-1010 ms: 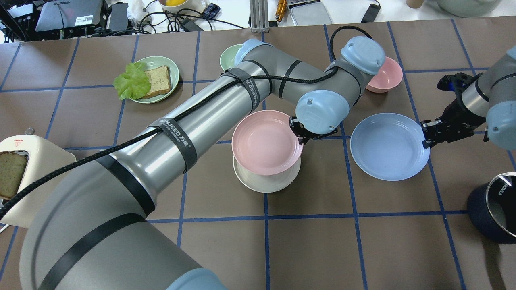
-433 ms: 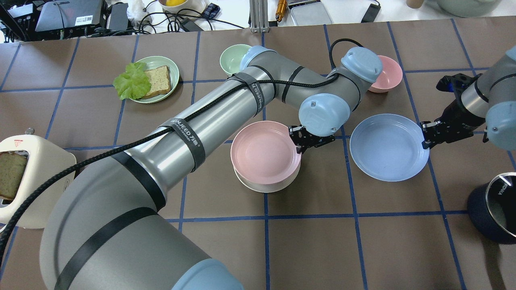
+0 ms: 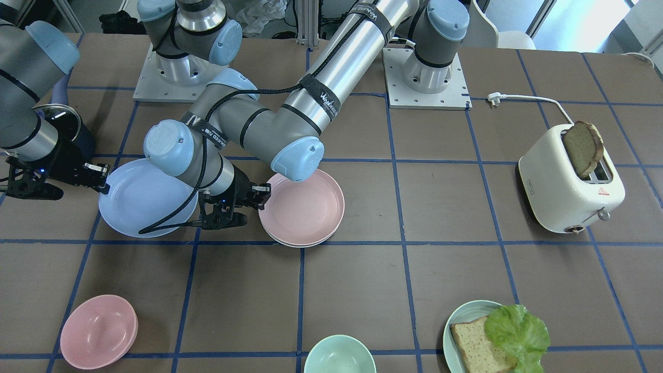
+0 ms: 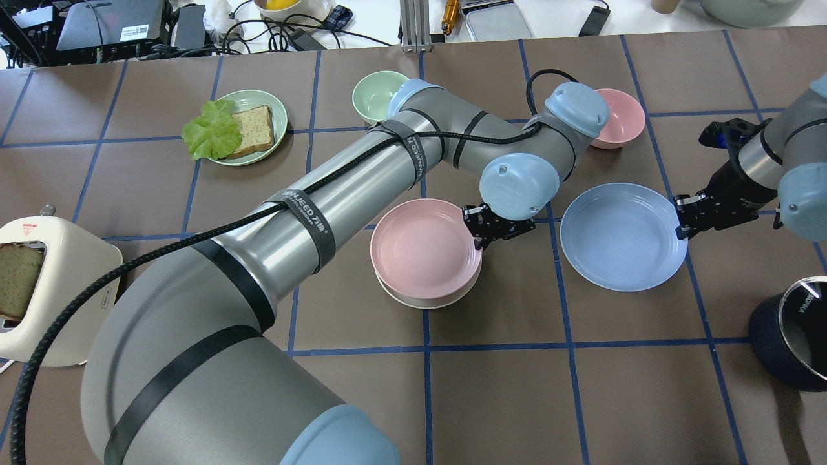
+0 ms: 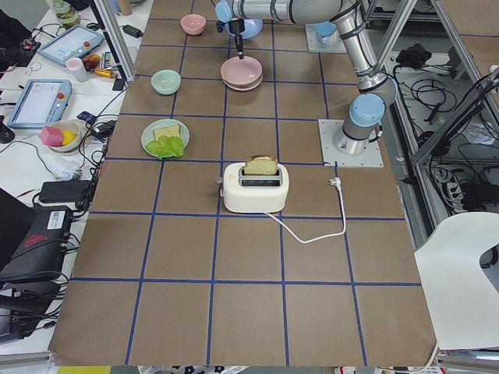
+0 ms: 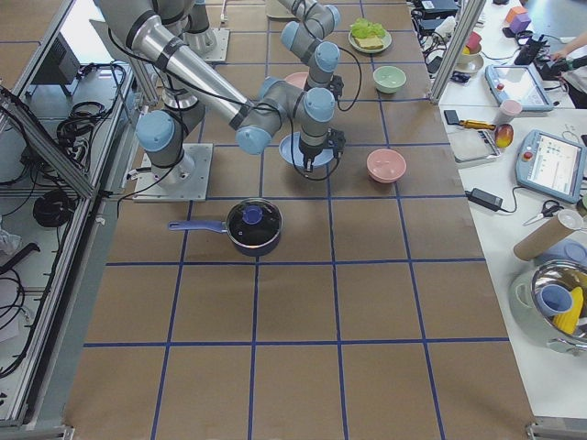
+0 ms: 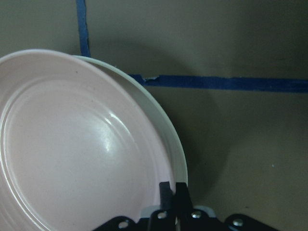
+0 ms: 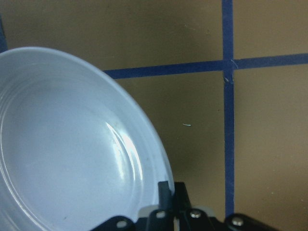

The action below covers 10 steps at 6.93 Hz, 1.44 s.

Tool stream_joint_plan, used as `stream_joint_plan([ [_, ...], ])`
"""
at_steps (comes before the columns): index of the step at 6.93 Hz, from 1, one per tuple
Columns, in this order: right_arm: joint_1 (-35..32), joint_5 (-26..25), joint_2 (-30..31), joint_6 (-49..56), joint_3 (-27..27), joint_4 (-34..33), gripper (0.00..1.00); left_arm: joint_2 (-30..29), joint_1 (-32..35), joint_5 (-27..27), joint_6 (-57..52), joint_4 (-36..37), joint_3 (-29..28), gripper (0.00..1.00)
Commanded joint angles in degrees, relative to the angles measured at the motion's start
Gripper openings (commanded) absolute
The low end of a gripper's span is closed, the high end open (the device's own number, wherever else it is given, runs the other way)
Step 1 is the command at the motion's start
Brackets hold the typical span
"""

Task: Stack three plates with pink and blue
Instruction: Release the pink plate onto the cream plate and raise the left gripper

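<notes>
The pale pink plate (image 4: 423, 248) lies nested on the cream-white plate (image 4: 420, 302), whose rim shows along the near side. My left gripper (image 4: 479, 232) is shut on the pink plate's right rim. In the left wrist view its fingertips (image 7: 166, 190) pinch that rim, with the cream rim (image 7: 168, 139) just outside the pink plate (image 7: 72, 144). The light blue plate (image 4: 620, 236) is to the right, low over the table. My right gripper (image 4: 678, 223) is shut on its right rim, as the right wrist view (image 8: 172, 192) shows.
A pink bowl (image 4: 623, 119) and a mint bowl (image 4: 373, 97) stand behind the plates. A pale teal plate with bread and lettuce (image 4: 249, 126) is at the back left. A toaster (image 4: 45, 284) is at the left edge, a dark pot (image 4: 795, 336) at the right.
My left gripper has lowered the pink plate onto the cream plate, so less of the cream rim shows. The right gripper and blue plate have barely moved.
</notes>
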<state>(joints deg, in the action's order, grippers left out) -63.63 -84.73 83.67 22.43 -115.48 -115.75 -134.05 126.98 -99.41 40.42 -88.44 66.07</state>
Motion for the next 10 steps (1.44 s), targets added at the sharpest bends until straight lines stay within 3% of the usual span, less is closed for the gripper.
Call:
stream_joint_plan([
  [1, 0.0, 0.0, -0.26, 0.07, -0.01, -0.17, 0.0, -0.68, -0.06, 0.01, 0.01, 0.02, -0.07, 0.0],
  [4, 0.0, -0.09, -0.27, -0.02, 0.07, -0.09, 0.0, -0.77, -0.06, 0.62, 0.27, 0.37, -0.15, 0.05],
  [5, 0.0, -0.09, -0.09, -0.28, 0.07, 0.0, 0.0, -0.77, -0.06, 0.62, 0.71, 0.37, -0.07, 0.62],
  [6, 0.0, -0.09, -0.09, -0.37, 0.07, 0.0, 0.0, -0.77, -0.06, 0.54, 0.8, 0.2, 0.02, 0.89],
  [7, -0.09, 0.0, -0.09, -0.46, 0.07, 0.0, 0.0, 0.27, -0.06, 0.36, 0.63, -0.06, 0.46, 1.0],
  [10, -0.35, 0.27, 0.08, -2.21, -0.28, 0.0, 0.0, 4.48, -0.41, -0.69, -0.34, -3.49, -0.15, 1.0],
])
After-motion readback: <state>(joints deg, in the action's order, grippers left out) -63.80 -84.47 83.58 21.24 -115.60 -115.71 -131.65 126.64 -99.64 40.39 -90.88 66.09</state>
